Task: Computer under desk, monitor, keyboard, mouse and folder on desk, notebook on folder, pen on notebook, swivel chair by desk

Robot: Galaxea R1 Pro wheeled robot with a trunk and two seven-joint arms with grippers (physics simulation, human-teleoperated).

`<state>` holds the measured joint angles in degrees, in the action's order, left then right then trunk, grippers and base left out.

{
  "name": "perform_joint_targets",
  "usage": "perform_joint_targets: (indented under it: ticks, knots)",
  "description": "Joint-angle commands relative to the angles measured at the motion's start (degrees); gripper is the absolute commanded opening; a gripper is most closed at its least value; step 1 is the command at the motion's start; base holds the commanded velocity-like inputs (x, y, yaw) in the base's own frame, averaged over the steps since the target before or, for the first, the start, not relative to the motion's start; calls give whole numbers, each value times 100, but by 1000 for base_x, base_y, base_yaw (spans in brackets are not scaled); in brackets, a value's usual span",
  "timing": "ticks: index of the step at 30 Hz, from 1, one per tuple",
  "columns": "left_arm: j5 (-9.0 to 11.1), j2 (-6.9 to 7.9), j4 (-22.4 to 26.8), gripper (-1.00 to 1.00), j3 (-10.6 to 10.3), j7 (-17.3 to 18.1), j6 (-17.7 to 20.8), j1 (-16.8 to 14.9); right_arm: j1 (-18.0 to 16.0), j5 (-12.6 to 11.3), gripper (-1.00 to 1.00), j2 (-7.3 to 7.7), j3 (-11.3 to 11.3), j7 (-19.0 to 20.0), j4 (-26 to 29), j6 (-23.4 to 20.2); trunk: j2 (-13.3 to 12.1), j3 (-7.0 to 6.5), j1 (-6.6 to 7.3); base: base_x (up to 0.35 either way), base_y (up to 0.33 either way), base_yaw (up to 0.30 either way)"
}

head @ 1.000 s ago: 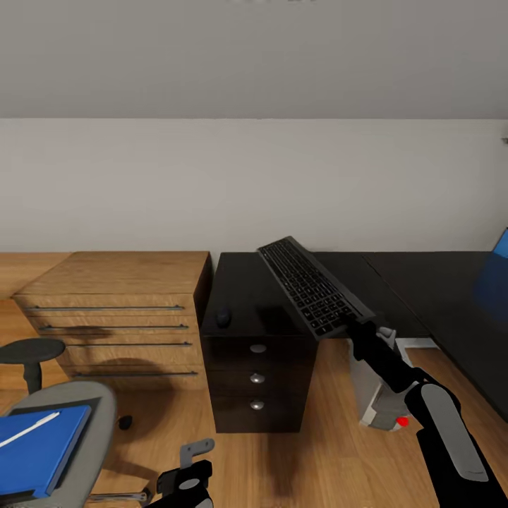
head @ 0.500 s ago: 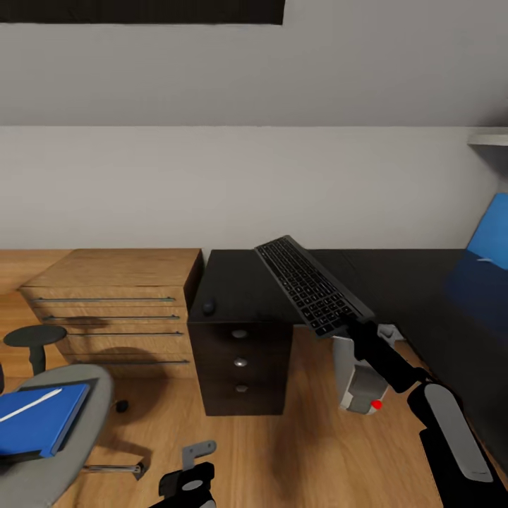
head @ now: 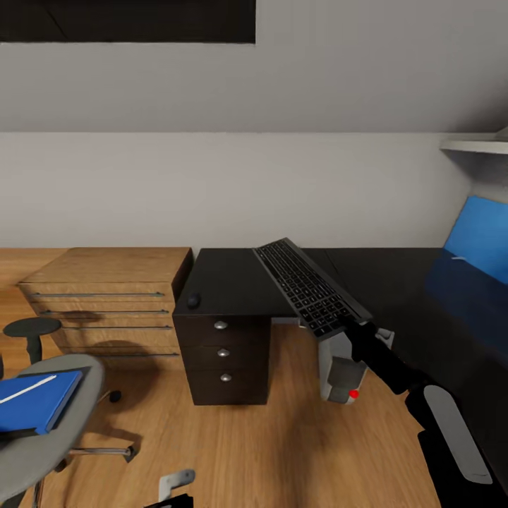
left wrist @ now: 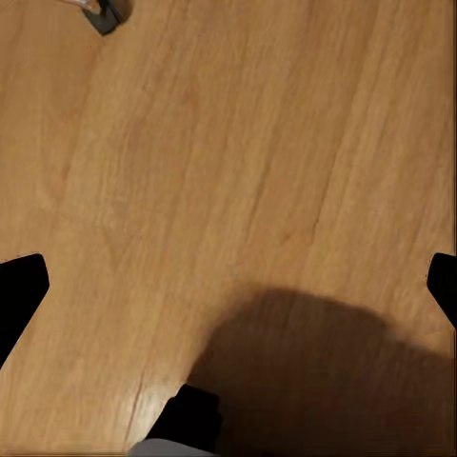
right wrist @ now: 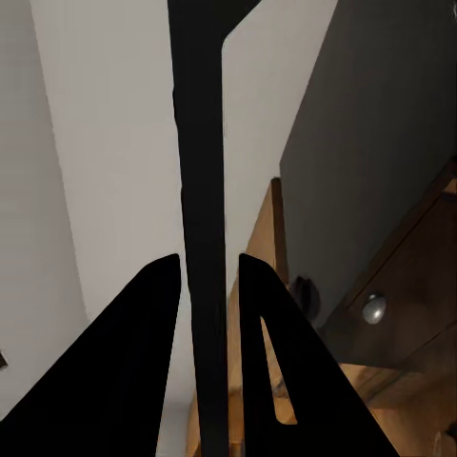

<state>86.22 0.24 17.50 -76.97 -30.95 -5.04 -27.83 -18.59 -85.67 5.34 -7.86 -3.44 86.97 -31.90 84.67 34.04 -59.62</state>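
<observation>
Nearest, the left gripper hangs over bare wooden floor with its fingers apart and empty, while the blue folder waits on the swivel chair. The whole view has slid leftward since a second ago, so the base is turning along the desk. The right gripper stays clamped on the keyboard, held tilted above the desk's front edge, and the mouse sits at its left front corner; I judge the keyboard is yet to be set down.

- Rear wall: plain pale grey, sloped ceiling section above it.
- Dark window opening set in the slope, upper left.
- Floor: light wooden boards with visible grain and soft shadows.
- Low light-wood drawer unit standing against the wall.
- Small round dark armrest of the swivel chair beside it.
- White shelf, upper right.
</observation>
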Motion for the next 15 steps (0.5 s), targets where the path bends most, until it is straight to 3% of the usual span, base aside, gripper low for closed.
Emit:
perform_joint_targets:
  ticks: [1,15]
  knots:
    - [65,3,8,100,-45,-20,-39,-7,-4,-50,-100,0,5,-38,4,-25,-38,-13,23,-63,-29,0]
    - [84,11,-3,100,-37,1,-41,-5,-4,-21,-100,10,56,-60,44,-20,-600,-264,331,-305,-3,0]
